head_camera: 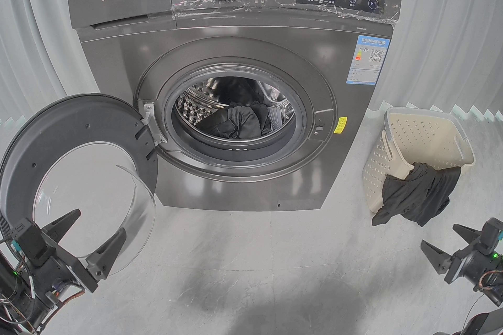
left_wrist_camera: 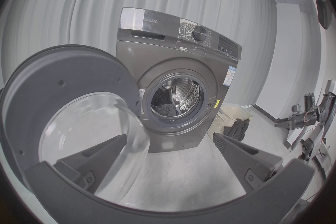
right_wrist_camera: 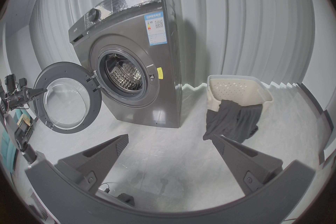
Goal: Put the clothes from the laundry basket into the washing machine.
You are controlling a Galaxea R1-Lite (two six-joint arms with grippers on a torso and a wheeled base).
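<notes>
A grey washing machine (head_camera: pixel 236 90) stands ahead with its round door (head_camera: pixel 78 163) swung wide to the left. Dark clothes (head_camera: pixel 236 120) lie inside the drum. To its right on the floor a cream laundry basket (head_camera: pixel 419 142) holds a dark garment (head_camera: pixel 416 192) that hangs over its front rim down to the floor. My left gripper (head_camera: pixel 97 234) is open at the lower left, just in front of the door glass. My right gripper (head_camera: pixel 448 242) is open at the lower right, a little below the hanging garment. Both hold nothing.
The pale floor (head_camera: pixel 272 257) spreads between the grippers and the machine. White curtains (head_camera: pixel 456 27) close off the back. The open door (left_wrist_camera: pixel 70 95) juts out close to the left gripper (left_wrist_camera: pixel 171 140). The basket (right_wrist_camera: pixel 241 90) sits beyond the right gripper (right_wrist_camera: pixel 169 140).
</notes>
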